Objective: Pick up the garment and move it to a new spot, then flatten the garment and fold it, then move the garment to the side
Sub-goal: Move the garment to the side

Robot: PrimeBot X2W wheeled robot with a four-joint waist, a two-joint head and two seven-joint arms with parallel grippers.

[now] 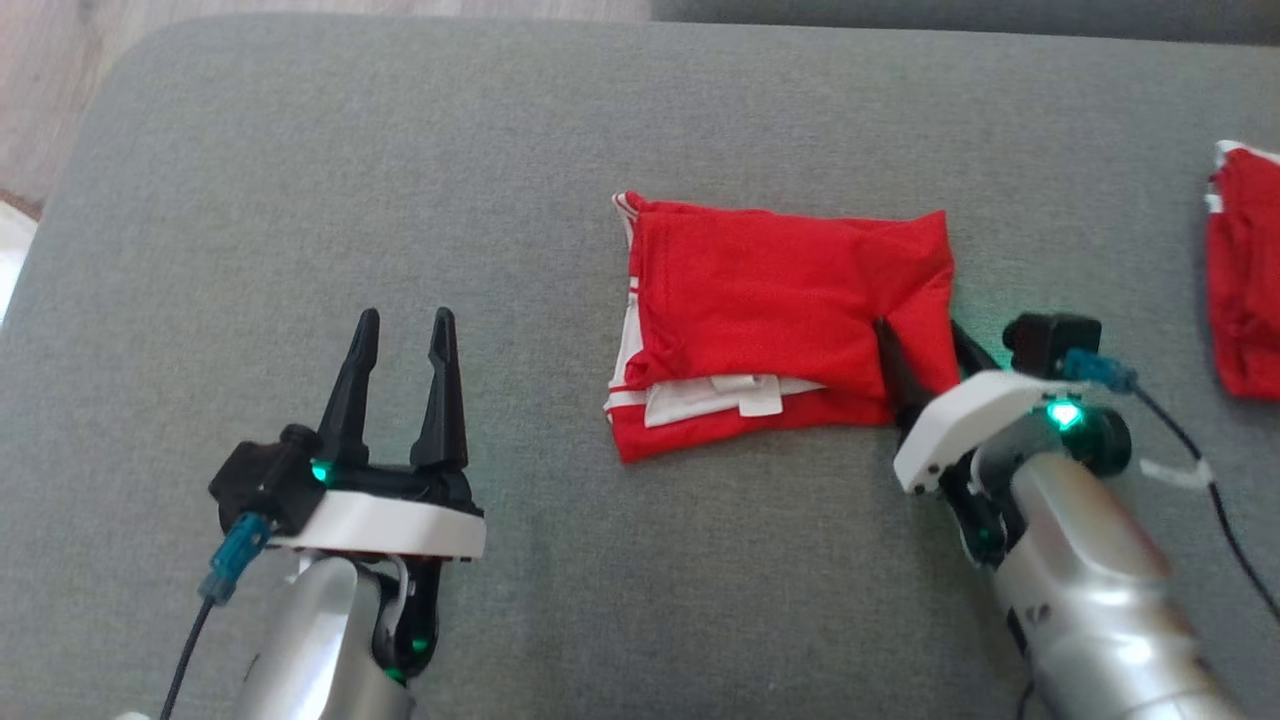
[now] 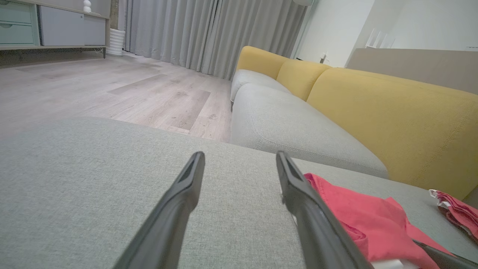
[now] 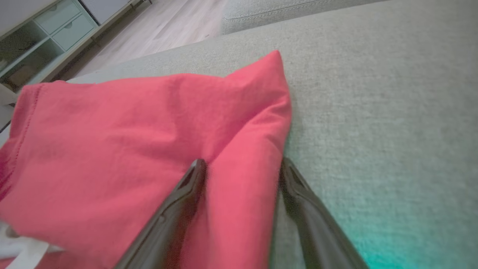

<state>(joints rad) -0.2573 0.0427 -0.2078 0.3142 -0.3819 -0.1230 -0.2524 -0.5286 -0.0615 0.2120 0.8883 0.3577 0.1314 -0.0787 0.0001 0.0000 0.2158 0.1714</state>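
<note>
The garment [image 1: 780,300], red with white trim and a white label, lies folded into a rough rectangle on the grey cushion [image 1: 300,150]. My right gripper [image 1: 918,335] is at its lower right corner, open, with a raised fold of the red cloth between the two fingers. In the right wrist view the fingers [image 3: 194,179] straddle that fold of the garment [image 3: 130,130]. My left gripper [image 1: 405,318] hovers open and empty over bare cushion to the garment's left. In the left wrist view the left gripper [image 2: 240,155] has the garment [image 2: 354,213] just beside its right finger.
A second red cloth [image 1: 1245,280] lies at the cushion's far right edge. The sofa's yellow backrest [image 2: 373,112] rises behind the cushion. Wooden floor [image 1: 50,80] lies beyond the rounded left corner. A black cable [image 1: 1190,440] trails from the right wrist.
</note>
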